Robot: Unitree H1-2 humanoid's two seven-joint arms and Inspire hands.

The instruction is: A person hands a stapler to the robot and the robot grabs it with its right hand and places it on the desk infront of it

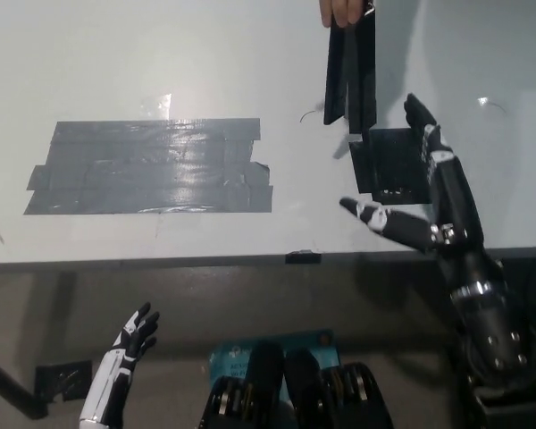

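Above the counter's near edge, the right robot hand (429,201) is raised over the white surface, black fingers spread wide and thumb stuck out toward the robot's left, gripping nothing. The palm faces the stapler, a posture that fits receiving something offered rather than picking it off a surface.

Just beyond the fingertips hangs the stapler (352,71), black and long, its two arms parted in a narrow V with the open end pointing down toward the robot. A person's hand (344,11) pinches it at the top edge of the view, holding the far end so the near end is free to be taken. The stapler and the robot hand are close but apart; no contact shows yet.

Beneath the robot hand lies a square patch of black tape (389,165), partly hidden by it, likely marking the drop spot on the counter (143,63). Well off to the robot's left sits a larger grey tape patch (147,167).

Down below the counter edge, the white left robot hand (129,344) rests idle, fingers loosely apart and empty.
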